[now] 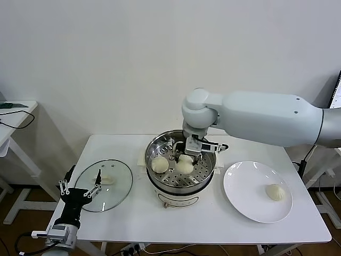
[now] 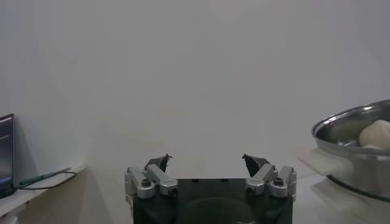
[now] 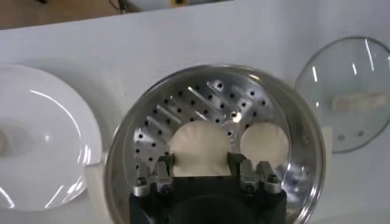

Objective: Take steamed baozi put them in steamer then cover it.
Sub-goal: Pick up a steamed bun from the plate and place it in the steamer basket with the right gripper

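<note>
The steel steamer [image 1: 160,142] stands mid-table on its cream base. My right gripper [image 1: 185,158] reaches into it, its fingers part open around one baozi [image 1: 185,166] low over the perforated tray. A second baozi [image 1: 159,164] lies beside it. In the right wrist view the gripper [image 3: 200,159] straddles the baozi [image 3: 200,145], with the other baozi [image 3: 264,141] next to it in the steamer [image 3: 304,125]. One more baozi [image 1: 275,192] lies on the white plate [image 1: 248,184]. The glass cover [image 1: 104,185] lies flat at left. My left gripper [image 1: 80,188] is open and empty by it.
The plate [image 3: 49,122] sits right of the steamer, near the table's right front. The cover [image 3: 356,91] sits near the table's left edge. A side table [image 1: 13,114] with cables stands at far left. The left wrist view shows the steamer [image 2: 359,152] off to one side.
</note>
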Controlling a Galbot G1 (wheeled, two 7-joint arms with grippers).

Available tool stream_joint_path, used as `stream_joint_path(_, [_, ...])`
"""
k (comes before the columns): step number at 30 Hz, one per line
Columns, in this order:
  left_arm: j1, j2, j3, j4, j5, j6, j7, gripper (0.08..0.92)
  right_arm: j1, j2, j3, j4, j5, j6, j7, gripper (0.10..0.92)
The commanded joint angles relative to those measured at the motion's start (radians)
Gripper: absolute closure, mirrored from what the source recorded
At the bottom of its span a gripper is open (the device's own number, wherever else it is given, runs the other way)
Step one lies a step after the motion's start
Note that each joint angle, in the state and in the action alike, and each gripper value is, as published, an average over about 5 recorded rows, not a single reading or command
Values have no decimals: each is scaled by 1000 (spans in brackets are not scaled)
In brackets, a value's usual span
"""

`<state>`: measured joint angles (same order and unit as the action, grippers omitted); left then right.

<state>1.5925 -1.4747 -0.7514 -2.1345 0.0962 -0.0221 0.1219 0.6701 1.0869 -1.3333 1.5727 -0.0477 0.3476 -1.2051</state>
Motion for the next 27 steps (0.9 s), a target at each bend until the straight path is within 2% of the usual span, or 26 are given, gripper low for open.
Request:
stream_joint_path(1, [0,2,-7,4,-3,1,1,177,-33,42,-3,-1,1,13,4,417])
stream_joint_path(21, [-4,3,-26,13,-13,3,3,177,-104,83,-18,-35,-47,31,-18,405])
stream_joint_path(27, [-4,1,-26,10,-13,3,2,177,-106,79,-11,-44,-58,38,-26,347])
